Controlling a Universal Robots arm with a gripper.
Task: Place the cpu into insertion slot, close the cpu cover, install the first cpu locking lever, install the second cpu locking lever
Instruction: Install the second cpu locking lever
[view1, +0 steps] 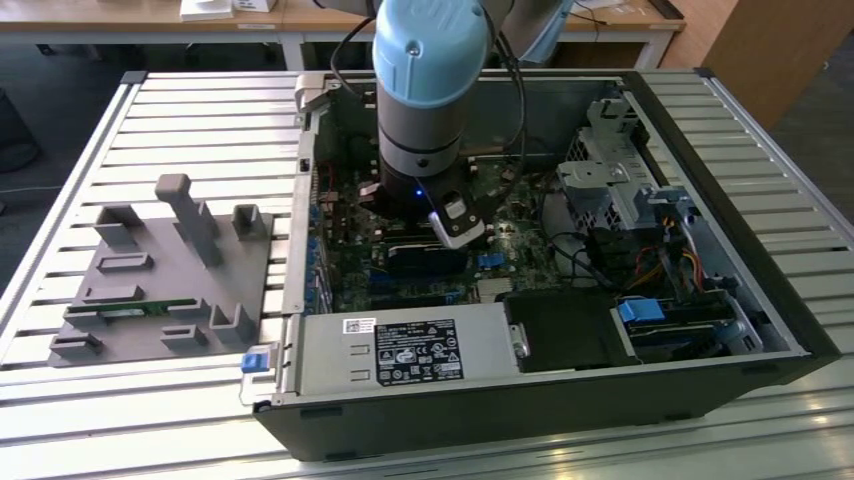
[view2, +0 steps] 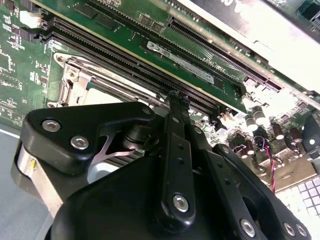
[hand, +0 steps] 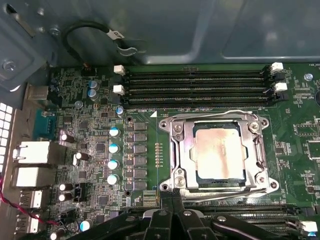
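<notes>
One cpu (hand: 220, 152) sits seated in the one insertion slot (hand: 176, 150) on the green motherboard (hand: 100, 125), with the one cpu cover (hand: 184, 156) lying flat around it, its square window framing the chip's silver top. Four long memory slots (hand: 195, 85) run beside the socket's far edge. The gripper (hand: 172, 197) hangs just at the socket's near edge inside the open computer case (view1: 747, 290), its two fingers (view2: 177, 107) pressed together, clenched and holding nothing
</notes>
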